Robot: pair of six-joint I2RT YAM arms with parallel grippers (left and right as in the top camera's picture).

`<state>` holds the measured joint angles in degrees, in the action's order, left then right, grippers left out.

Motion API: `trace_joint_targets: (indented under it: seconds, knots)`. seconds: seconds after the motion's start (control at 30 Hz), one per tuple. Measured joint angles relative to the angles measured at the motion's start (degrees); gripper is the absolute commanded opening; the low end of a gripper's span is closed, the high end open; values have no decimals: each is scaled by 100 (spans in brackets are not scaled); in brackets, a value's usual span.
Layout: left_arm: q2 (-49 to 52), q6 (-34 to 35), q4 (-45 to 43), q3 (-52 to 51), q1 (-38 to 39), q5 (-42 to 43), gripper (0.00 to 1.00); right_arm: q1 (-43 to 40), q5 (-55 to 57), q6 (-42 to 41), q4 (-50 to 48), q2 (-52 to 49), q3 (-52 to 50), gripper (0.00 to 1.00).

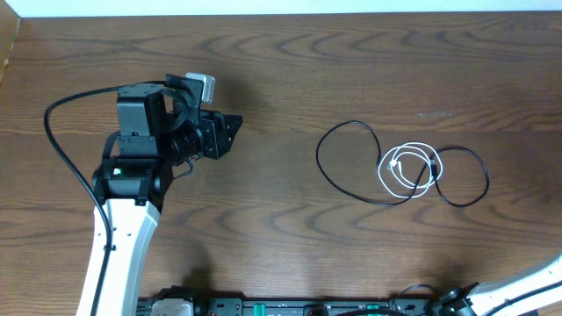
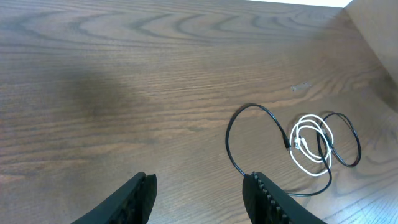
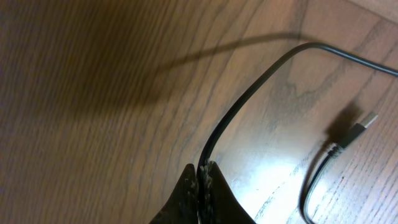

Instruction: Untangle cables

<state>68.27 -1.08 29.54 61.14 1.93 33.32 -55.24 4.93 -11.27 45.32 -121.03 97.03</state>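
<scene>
left hand (image 2: 199,183) open, empty; tangled cables (image 1: 432,171) lie well apart, ahead-right; right hand (image 3: 202,169) closed.

On the table (image 1: 281,61) before you, the two cables (image 1: 432,171) lie tangled right of centre. One is coiled between the other's wide loop on the left and its lesser loop on the right, and crosses it where the two loops meet. Your left gripper (image 1: 226,138) hangs over the left half, well apart from them, while the right arm (image 1: 527,285) sits at the near right corner.
</scene>
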Motion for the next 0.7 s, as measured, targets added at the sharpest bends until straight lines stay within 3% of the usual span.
trace_joint_targets:
  seconds: [0.33, 0.37, 0.6, 0.63, 0.7]
  knots:
    - [0, 0, 2, 0, 0, 0, 50, -31, 448, -24, 87, 0, 0, 2]
    - [0, 0, 4, 0, 0, 0, 50, -37, 474, -24, 90, 0, 0, 7]
    - [0, 0, 26, 0, 0, 2, 50, -66, 457, 85, 83, 0, 0, 15]
    - [0, 0, 26, 0, 9, 2, 50, -66, 439, 103, 68, 0, 0, 25]
    - [0, 0, 26, 0, 28, 2, 50, -66, 404, 111, 44, 0, 0, 58]
